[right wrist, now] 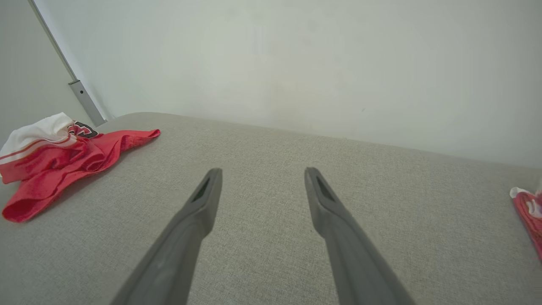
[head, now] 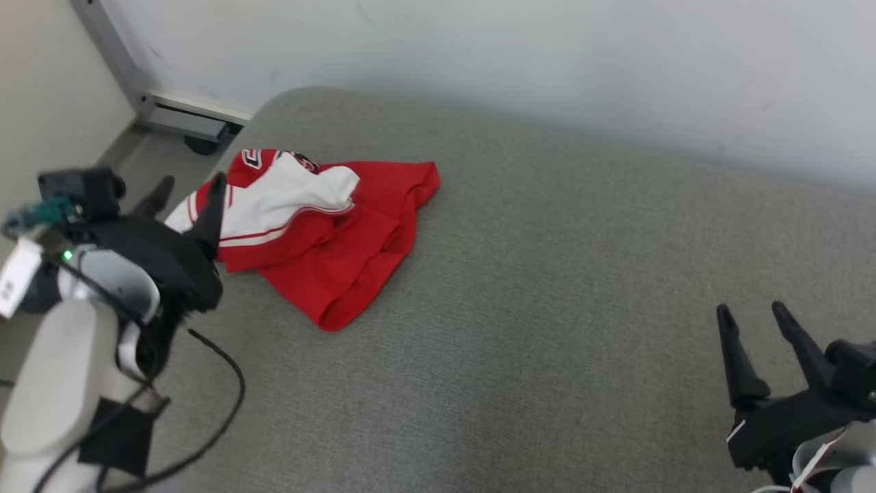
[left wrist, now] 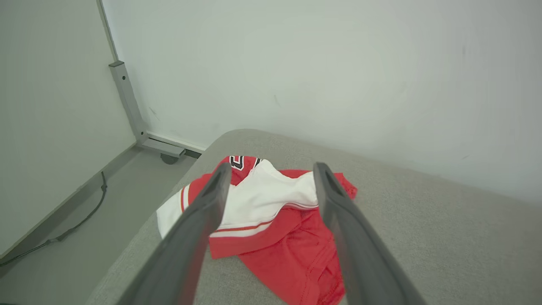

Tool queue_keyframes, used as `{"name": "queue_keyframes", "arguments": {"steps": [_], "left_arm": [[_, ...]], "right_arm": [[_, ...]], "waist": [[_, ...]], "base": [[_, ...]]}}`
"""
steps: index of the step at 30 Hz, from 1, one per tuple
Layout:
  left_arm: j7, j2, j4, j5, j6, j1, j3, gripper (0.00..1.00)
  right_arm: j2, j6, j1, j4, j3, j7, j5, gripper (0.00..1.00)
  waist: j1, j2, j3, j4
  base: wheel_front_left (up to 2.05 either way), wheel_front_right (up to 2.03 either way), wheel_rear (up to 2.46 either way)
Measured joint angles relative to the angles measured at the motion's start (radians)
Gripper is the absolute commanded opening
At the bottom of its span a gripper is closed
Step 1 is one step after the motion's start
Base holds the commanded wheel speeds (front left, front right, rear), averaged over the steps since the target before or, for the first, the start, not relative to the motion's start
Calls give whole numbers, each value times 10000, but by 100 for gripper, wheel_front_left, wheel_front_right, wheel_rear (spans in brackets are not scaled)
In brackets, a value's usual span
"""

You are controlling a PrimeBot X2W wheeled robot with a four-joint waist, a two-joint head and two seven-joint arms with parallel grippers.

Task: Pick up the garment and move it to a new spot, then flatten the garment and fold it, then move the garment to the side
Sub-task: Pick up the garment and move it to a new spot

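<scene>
Red-and-white garment [head: 342,274] lies crumpled near the far left corner of the grey cloth-covered tabletop [head: 547,308] in the head view; the left tool [head: 192,180] hovers at its left edge, fingers apart, while the right tool [head: 751,309] waits well apart at the lower right, also spread. In the left wrist view, the left tool [left wrist: 272,167] frames the garment [left wrist: 296,245], holding nothing. In the right wrist view, the right tool [right wrist: 263,170] stands open above bare cloth, the garment [right wrist: 51,165] far left.

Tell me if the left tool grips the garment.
No: the left tool stands wide open, and the garment lies loose on the grey surface.
</scene>
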Motion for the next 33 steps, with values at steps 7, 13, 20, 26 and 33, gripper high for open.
{"name": "queue_keyframes", "arguments": {"steps": [7,13,20,26,33], "left_arm": [[976,451,1818,-433,-173,-1787,148,100],[1822,740,3127,-612,-173,-2976,286,100],[3032,1164,4707,-387,-184,-3399,-98,100],[3310,1407,5411,107,-255,-3486,-510,100],[3478,1218,6006,23,-255,-3758,-614,0]], "right_arm": [[-284,77,-867,-313,42,320,-119,100],[-433,121,-1458,-385,82,504,-138,100],[-566,255,-2174,-370,98,679,-138,100],[-631,255,-2175,-326,2,713,-138,100],[-686,267,-2459,-130,-67,711,-138,100]], "waist": [[1,0,753,-568],[1,1,1424,-1142],[2,1,2320,-1983],[0,1,2893,-2465],[-1,0,3278,-2634]], "base": [[0,0,0],[0,0,0],[0,0,0],[0,0,0],[0,0,0]]}}
